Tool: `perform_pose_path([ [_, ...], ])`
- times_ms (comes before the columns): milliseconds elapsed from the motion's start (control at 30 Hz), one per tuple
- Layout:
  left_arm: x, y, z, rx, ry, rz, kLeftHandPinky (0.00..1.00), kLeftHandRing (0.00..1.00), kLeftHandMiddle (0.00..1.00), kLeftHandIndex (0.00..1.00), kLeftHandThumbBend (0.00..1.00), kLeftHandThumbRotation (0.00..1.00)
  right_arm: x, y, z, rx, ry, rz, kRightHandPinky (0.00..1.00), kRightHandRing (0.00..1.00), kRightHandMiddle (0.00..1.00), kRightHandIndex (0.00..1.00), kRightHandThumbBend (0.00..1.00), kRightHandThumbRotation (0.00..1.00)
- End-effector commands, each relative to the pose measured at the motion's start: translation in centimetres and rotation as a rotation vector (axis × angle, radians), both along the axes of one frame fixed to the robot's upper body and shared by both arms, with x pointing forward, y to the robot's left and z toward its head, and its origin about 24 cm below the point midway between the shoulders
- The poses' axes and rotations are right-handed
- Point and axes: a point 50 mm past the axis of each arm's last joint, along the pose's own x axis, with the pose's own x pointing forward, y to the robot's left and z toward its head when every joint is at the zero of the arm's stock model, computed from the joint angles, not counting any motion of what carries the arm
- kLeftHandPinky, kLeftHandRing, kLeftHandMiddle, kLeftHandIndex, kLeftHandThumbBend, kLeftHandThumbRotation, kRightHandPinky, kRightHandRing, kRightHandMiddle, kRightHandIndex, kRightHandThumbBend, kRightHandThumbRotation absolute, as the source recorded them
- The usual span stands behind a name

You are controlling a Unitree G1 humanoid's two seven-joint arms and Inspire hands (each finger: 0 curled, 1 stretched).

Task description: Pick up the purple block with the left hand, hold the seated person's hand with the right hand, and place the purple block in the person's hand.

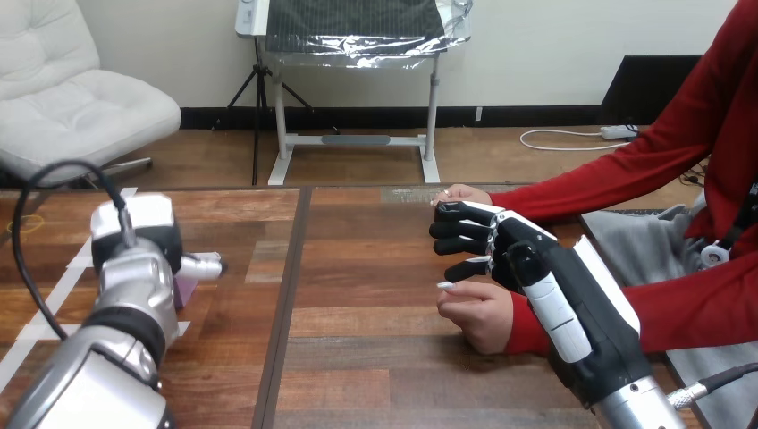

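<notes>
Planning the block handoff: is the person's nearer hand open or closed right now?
Closed. The person's nearer hand lies on the table with its fingers curled in, a loose fist; no open palm shows.

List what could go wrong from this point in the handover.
1. The purple block is mostly hidden behind the left robot hand, so the grasp is unconfirmed; it might slip when lifted.
2. The right robot hand sits between the person's upper hand and the person's lower hand; it might take the wrong one.
3. The person's lower hand is loosely curled, not opened flat, so the block may have nowhere to land.
</notes>
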Motion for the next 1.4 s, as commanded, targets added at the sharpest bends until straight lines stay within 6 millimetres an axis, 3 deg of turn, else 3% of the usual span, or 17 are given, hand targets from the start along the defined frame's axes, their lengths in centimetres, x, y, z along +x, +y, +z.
perform_pose_path([
  [0, 0.7, -0.5, 1.0, 0.037, -0.021, -0.023, 0.9, 0.91, 0.93, 0.91, 0.65, 0.67, 0.7, -0.1, 2.1, 0.006, -0.102, 0.009, 0.64, 0.75, 0.76, 0.77, 0.82, 1.0],
  [833, 0.0, -0.1, 0.0, -0.03, -0.011, 0.021, 0.91, 0.91, 0.93, 0.9, 0.6, 0.63, 0.7, -0.1, 2.1, -0.003, -0.105, 0.017, 0.64, 0.74, 0.76, 0.77, 0.82, 1.0],
  [1367, 0.2, -0.3, 0.2, -0.1, -0.048, 0.026, 0.87, 0.87, 0.88, 0.85, 0.65, 0.61, 0.7, -0.1, 2.1, 0.008, -0.103, 0.021, 0.63, 0.74, 0.76, 0.77, 0.81, 1.0],
])
